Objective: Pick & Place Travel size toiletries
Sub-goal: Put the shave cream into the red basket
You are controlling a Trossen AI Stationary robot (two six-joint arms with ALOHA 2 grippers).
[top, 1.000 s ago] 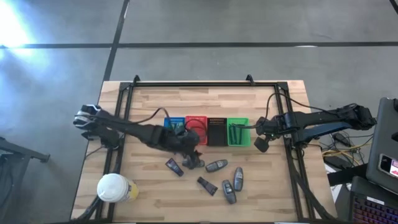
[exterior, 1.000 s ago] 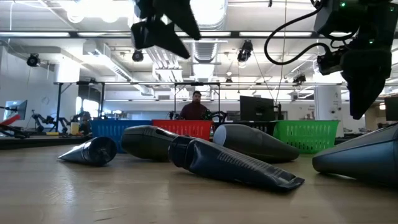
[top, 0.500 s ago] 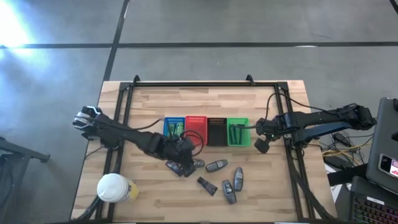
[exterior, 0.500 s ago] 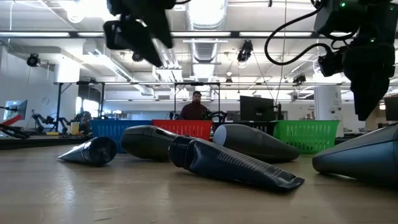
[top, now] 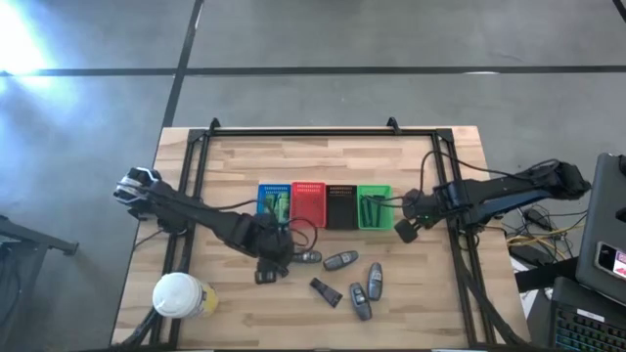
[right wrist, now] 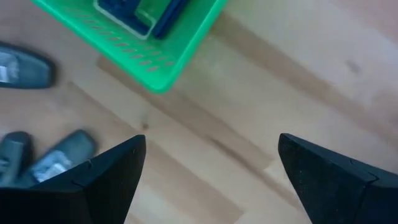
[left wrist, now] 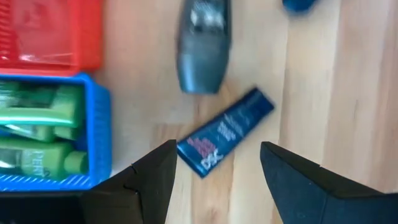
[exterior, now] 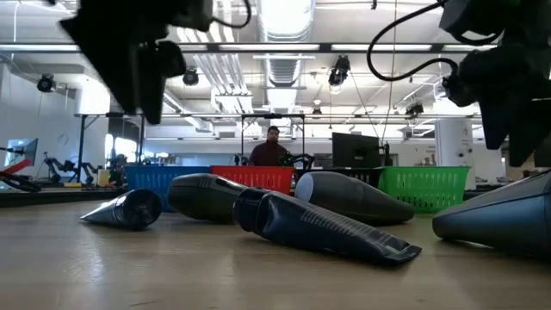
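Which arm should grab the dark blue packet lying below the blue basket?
Left. The left gripper hangs open right over the dark blue packet; the right gripper waits beside the green basket, farther off.

You've got a pale wooden plank surface (top: 245,156) with a black metal frame (top: 303,131) along its edges. Mid-surface sits a row of four slotted baskets: blue (top: 273,202), red (top: 307,202), black (top: 340,205), green (top: 374,207). Nearer you, grey oval tubes (top: 340,261) and dark packets (top: 326,291) lie scattered. A white-lidded cup (top: 179,294) stands at the left corner.
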